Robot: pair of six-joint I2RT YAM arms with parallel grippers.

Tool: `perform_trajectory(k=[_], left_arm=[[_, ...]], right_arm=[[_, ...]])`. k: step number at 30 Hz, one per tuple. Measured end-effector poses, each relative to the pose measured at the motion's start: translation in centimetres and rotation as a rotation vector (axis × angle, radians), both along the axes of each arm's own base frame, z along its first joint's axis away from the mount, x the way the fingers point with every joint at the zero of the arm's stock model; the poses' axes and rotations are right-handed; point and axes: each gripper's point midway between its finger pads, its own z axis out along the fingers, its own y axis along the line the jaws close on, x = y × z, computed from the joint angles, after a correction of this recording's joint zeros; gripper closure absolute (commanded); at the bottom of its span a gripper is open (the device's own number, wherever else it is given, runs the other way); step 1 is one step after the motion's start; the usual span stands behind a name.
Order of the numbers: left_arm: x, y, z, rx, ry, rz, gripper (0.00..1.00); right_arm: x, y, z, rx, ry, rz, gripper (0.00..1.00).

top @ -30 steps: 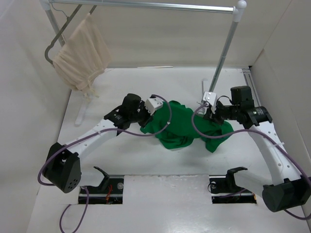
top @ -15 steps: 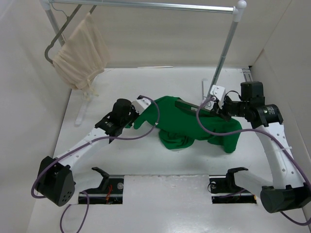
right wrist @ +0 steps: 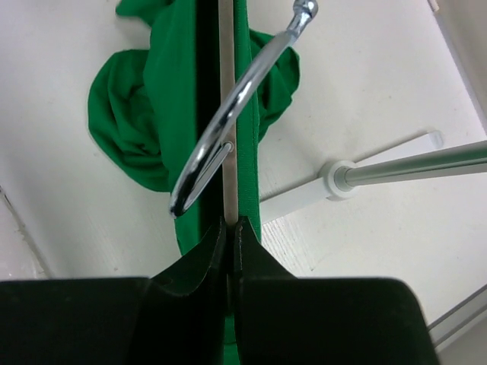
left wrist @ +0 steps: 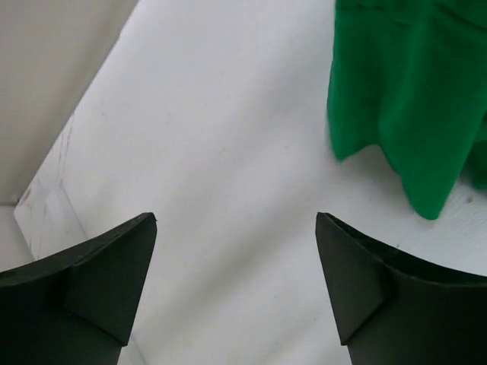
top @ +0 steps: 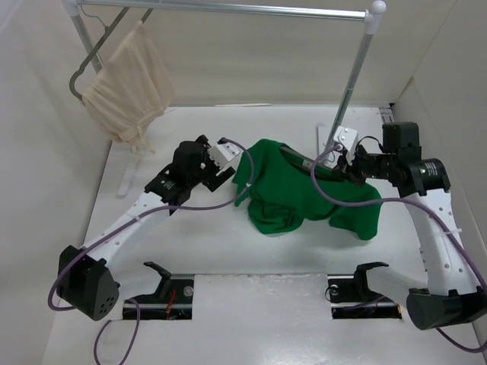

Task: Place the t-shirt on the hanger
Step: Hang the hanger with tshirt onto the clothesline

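The green t-shirt (top: 293, 190) hangs draped over the hanger (top: 300, 163), its lower folds bunched on the white table (top: 228, 251). My right gripper (top: 344, 169) is shut on the hanger's thin bar (right wrist: 227, 114) just below the metal hook (right wrist: 243, 99), with green cloth (right wrist: 137, 114) on both sides of the bar. My left gripper (top: 230, 173) stands open to the left of the shirt, apart from it. In the left wrist view its fingers (left wrist: 114, 266) frame bare table, and the shirt's edge (left wrist: 411, 99) hangs at the upper right.
A silver clothes rail (top: 228, 7) crosses the back, its right upright (top: 351, 87) standing just behind my right gripper on a white foot (right wrist: 335, 179). A beige garment (top: 125, 84) hangs on a grey hanger at the back left. White walls close in both sides.
My left gripper has let go of the shirt's left edge, opened and pulled back a little. My right gripper has carried the hanger and shirt up and to the right.
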Motion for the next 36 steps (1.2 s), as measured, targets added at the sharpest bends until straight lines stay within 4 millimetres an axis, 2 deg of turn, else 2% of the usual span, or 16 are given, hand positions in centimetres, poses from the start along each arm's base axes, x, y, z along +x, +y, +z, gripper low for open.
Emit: perform_trajectory(k=[1, 2, 5, 9, 11, 14, 17, 19, 24, 27, 31, 36], left_arm=[[-0.1, -0.5, 0.9, -0.017, -0.016, -0.026, 0.02], [-0.3, -0.9, 1.7, -0.034, -0.034, -0.049, 0.00], [-1.0, -1.6, 4.3, -0.096, -0.086, -0.098, 0.00], [-1.8, -2.5, 7.0, -0.172, -0.141, -0.140, 0.00], [-2.0, -2.9, 7.5, -0.193, -0.147, -0.152, 0.00], [-2.3, -3.4, 7.5, -0.208, -0.140, -0.165, 0.00], [-2.9, -3.6, 7.1, -0.215, -0.133, -0.175, 0.00], [-3.3, -3.8, 6.9, -0.218, -0.130, -0.182, 0.00], [-3.7, -3.7, 6.9, -0.223, -0.134, -0.186, 0.00], [-3.9, -3.6, 6.8, -0.222, -0.133, -0.185, 0.00], [-3.9, -3.5, 6.5, -0.221, -0.132, -0.184, 0.00], [-3.9, -3.3, 6.0, -0.219, -0.135, -0.175, 0.00]], right_arm=[[0.2, 0.0, 0.5, 0.005, -0.003, -0.009, 1.00], [0.5, 0.0, 1.0, 0.010, -0.003, -0.021, 1.00], [1.7, 0.1, 3.6, 0.022, -0.026, -0.067, 1.00], [4.6, -0.5, 9.9, 0.036, -0.126, -0.171, 1.00], [6.3, -1.0, 13.7, 0.050, -0.201, -0.226, 1.00], [8.6, -1.5, 18.1, 0.077, -0.293, -0.293, 1.00], [10.8, -1.6, 20.9, 0.117, -0.350, -0.340, 1.00], [12.5, -1.5, 21.8, 0.147, -0.371, -0.365, 1.00], [16.0, -1.3, 21.6, 0.213, -0.365, -0.437, 1.00], [17.4, -1.4, 21.7, 0.248, -0.369, -0.477, 1.00], [18.4, -1.0, 22.7, 0.291, -0.403, -0.503, 1.00], [18.3, 0.4, 24.1, 0.332, -0.445, -0.487, 1.00]])
